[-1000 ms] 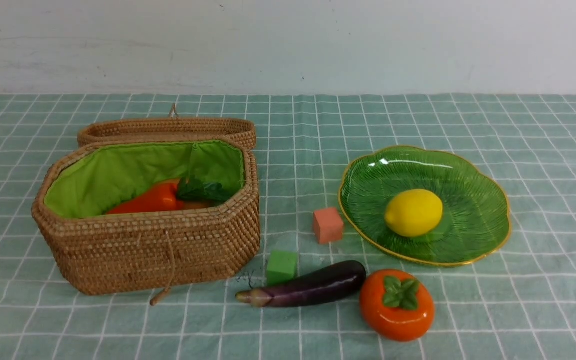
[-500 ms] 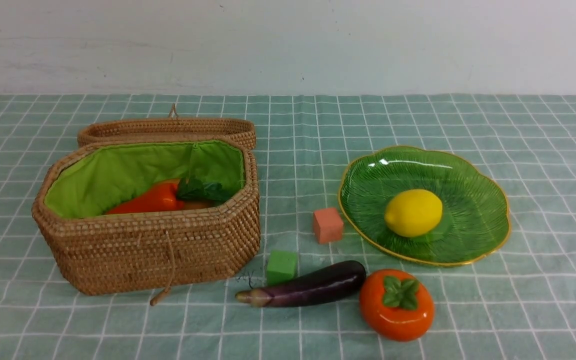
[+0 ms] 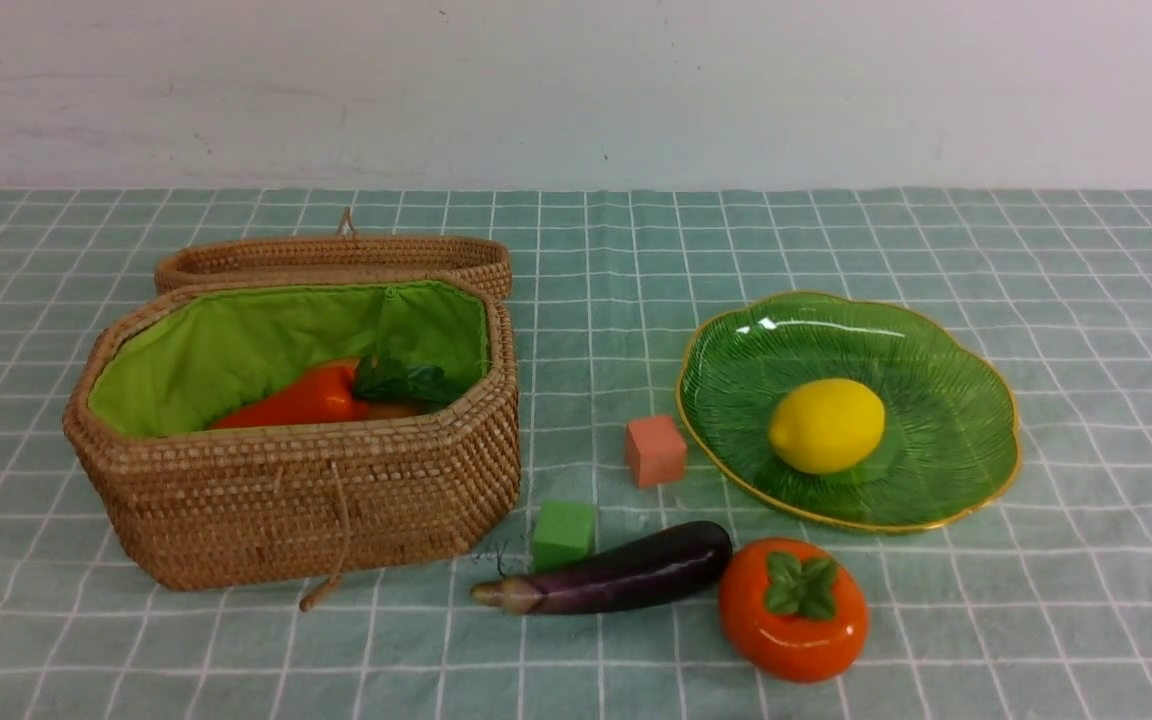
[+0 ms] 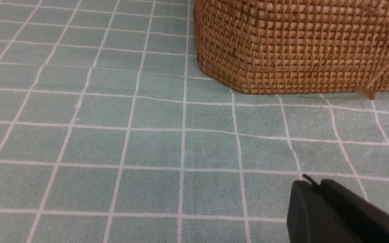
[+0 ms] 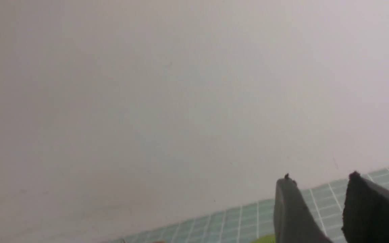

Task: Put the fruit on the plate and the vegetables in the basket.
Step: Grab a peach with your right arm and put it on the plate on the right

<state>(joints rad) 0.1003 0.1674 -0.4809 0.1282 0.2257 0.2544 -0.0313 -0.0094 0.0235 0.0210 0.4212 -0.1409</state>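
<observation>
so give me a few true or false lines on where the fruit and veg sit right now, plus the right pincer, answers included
1. The lemon lies on the plate. True.
2. The eggplant is in the basket. False: it lies on the tablecloth, outside the basket.
3. The carrot is inside the basket. True.
4. The persimmon sits on the plate. False: it stands on the tablecloth in front of the plate.
5. The right pincer holds a fruit. False: its jaws stand apart with nothing between them.
</observation>
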